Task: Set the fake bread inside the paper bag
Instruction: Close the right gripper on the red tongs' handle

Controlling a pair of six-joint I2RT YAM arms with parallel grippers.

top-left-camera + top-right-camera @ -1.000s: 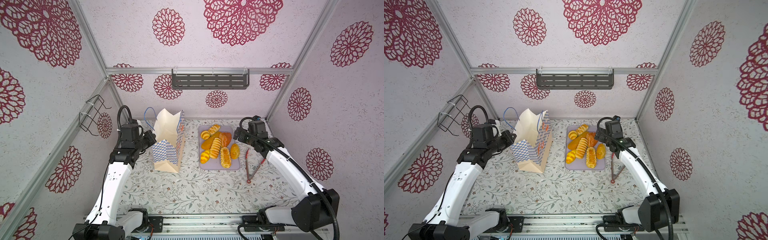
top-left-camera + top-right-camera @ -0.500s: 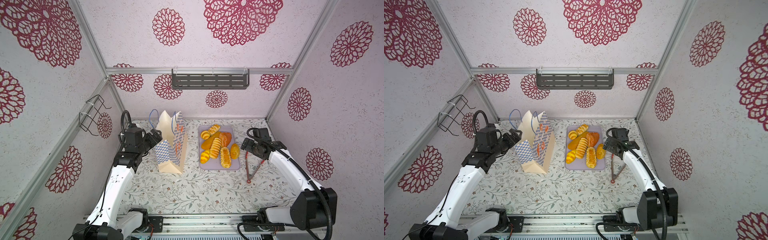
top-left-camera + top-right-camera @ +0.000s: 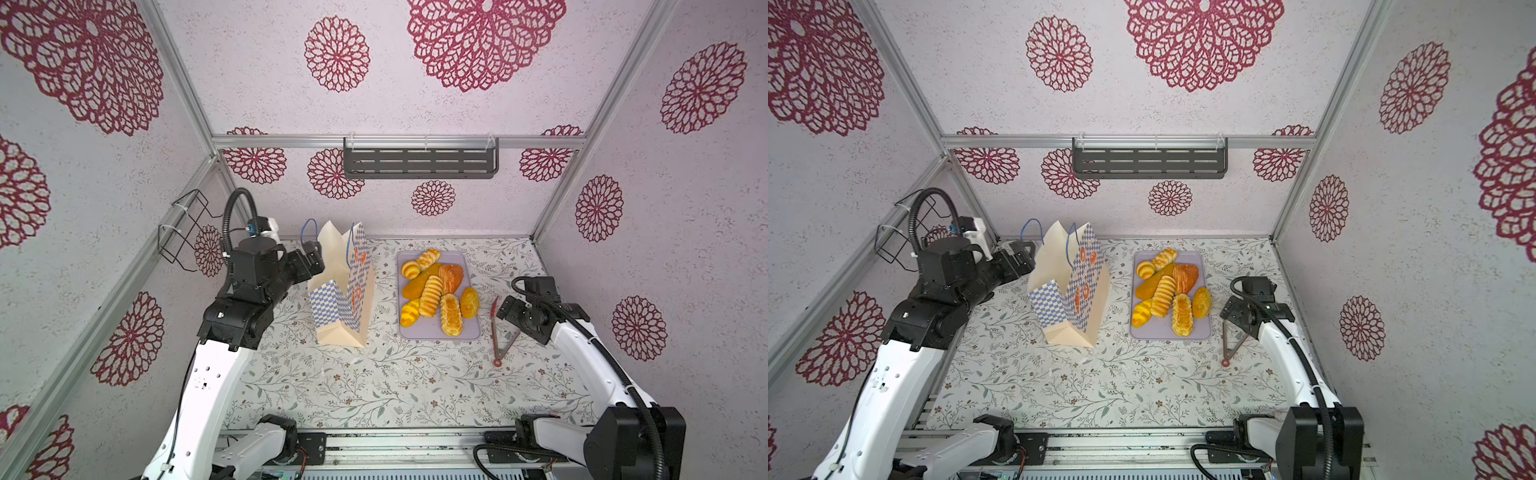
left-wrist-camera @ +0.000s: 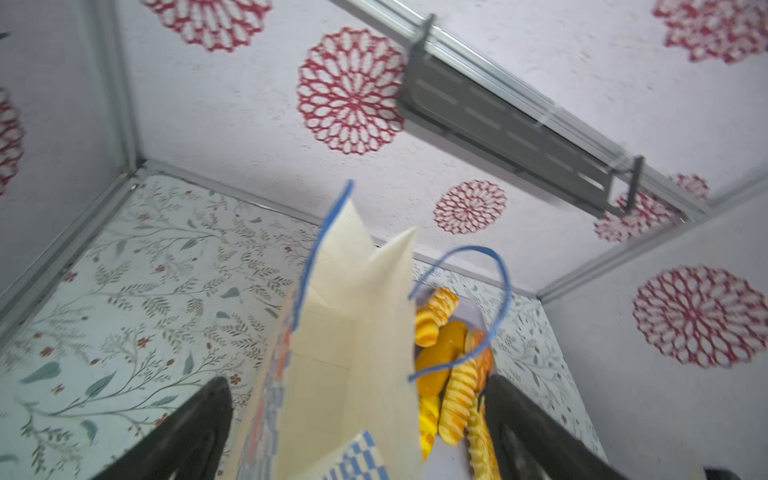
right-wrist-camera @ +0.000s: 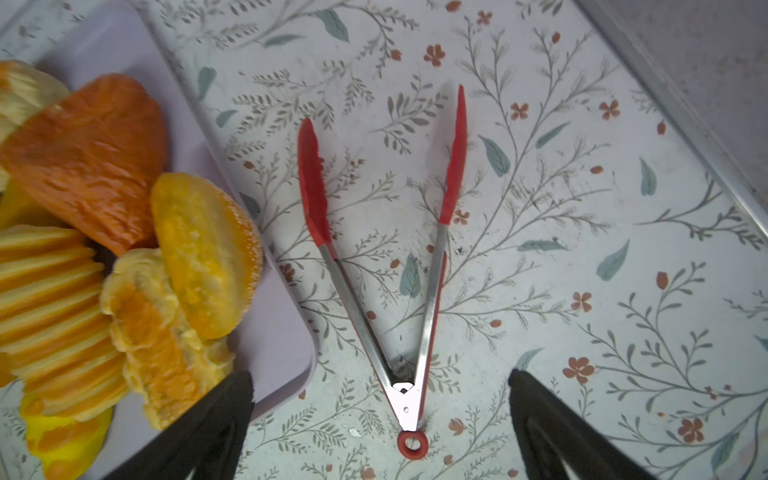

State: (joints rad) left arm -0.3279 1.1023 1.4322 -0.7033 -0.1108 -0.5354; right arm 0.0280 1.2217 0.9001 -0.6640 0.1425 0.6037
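Note:
The paper bag (image 3: 340, 291) (image 3: 1071, 286) stands upright on the left of the table, mouth open and blue handles up. My left gripper (image 3: 311, 259) (image 3: 1019, 257) is open at its upper left edge. In the left wrist view the bag (image 4: 353, 353) fills the gap of my left gripper (image 4: 357, 386) without being pinched. The fake bread (image 3: 432, 291) (image 3: 1165, 291) (image 5: 104, 249) lies heaped on a lilac tray (image 3: 424, 332). My right gripper (image 3: 505, 309) (image 5: 380, 376) is open just above red-tipped tongs (image 3: 496, 328) (image 5: 374, 270), right of the tray.
A dark slotted shelf (image 3: 419, 162) hangs on the back wall and a wire basket (image 3: 183, 232) on the left wall. The tongs lie spread in a V between the tray (image 5: 274, 345) and the right wall.
My left gripper opened and let go of the bag's edge, and the bag's mouth has narrowed. My right gripper moved from the tray's back corner to over the tongs.

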